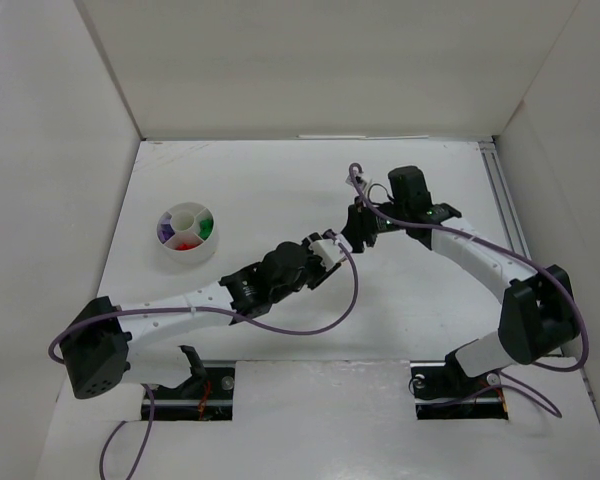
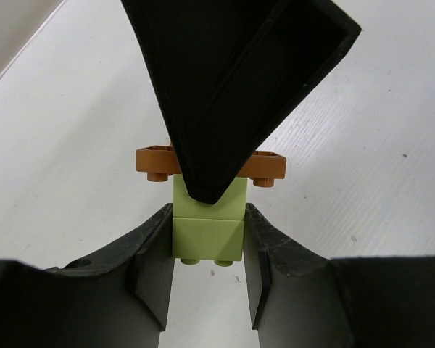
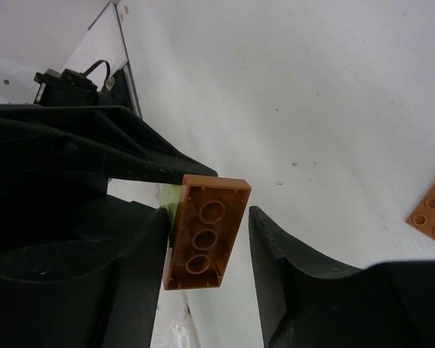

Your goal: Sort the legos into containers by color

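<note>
Left gripper [image 2: 208, 221] is clamped on a pale green plastic brick [image 2: 206, 235]; right gripper [image 3: 206, 216] is set loosely around the orange-brown plastic plate [image 3: 206, 239] studded onto it.
Both pieces are held well apart from the round white divided cup [image 1: 170, 256], where purple, green and red legos [image 1: 207, 228] lie sorted; a second orange-brown plate [image 3: 431, 210] is judged left.

No writing, label, brand, number or sign could be read in any view: nothing legible stood on the orange-brown brick [image 3: 206, 235], the pale green brick [image 2: 208, 238], the divided cup [image 1: 172, 257] or the table [image 1: 280, 190].
</note>
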Robot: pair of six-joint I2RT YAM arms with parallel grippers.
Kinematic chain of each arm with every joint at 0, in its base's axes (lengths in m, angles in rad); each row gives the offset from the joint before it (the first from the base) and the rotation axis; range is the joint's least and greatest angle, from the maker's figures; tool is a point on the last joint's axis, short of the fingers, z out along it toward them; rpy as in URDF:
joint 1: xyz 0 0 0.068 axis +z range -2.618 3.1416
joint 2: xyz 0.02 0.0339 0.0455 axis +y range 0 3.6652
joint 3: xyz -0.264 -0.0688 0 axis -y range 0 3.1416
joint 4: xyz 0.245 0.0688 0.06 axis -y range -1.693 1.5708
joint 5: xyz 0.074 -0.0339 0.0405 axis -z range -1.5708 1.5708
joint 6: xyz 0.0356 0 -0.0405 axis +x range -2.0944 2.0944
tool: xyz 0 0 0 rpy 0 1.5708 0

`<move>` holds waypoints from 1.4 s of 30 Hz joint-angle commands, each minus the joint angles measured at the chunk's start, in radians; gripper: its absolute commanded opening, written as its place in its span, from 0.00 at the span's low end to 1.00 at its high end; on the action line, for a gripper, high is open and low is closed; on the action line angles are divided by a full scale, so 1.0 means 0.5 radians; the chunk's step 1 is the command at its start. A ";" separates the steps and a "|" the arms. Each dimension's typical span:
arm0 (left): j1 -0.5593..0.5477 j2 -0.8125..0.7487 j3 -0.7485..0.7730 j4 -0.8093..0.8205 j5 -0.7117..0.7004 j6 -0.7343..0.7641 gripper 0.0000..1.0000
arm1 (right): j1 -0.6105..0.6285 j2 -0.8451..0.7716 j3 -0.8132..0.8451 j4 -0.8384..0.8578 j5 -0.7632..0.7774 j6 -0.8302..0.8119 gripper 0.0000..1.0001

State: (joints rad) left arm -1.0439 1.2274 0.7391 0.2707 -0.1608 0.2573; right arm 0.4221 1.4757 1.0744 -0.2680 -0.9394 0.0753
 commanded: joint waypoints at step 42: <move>1.798 0.128 0.549 -1.029 -0.335 -1.849 0.00 | -0.611 -0.258 0.026 0.097 0.342 -0.580 0.11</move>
State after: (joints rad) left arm -0.2070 1.2667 0.9833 -0.1081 -0.3611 -0.5407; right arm 0.1188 1.3685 1.0977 -0.2684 -0.8051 -0.1646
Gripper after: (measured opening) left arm 0.333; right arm 0.428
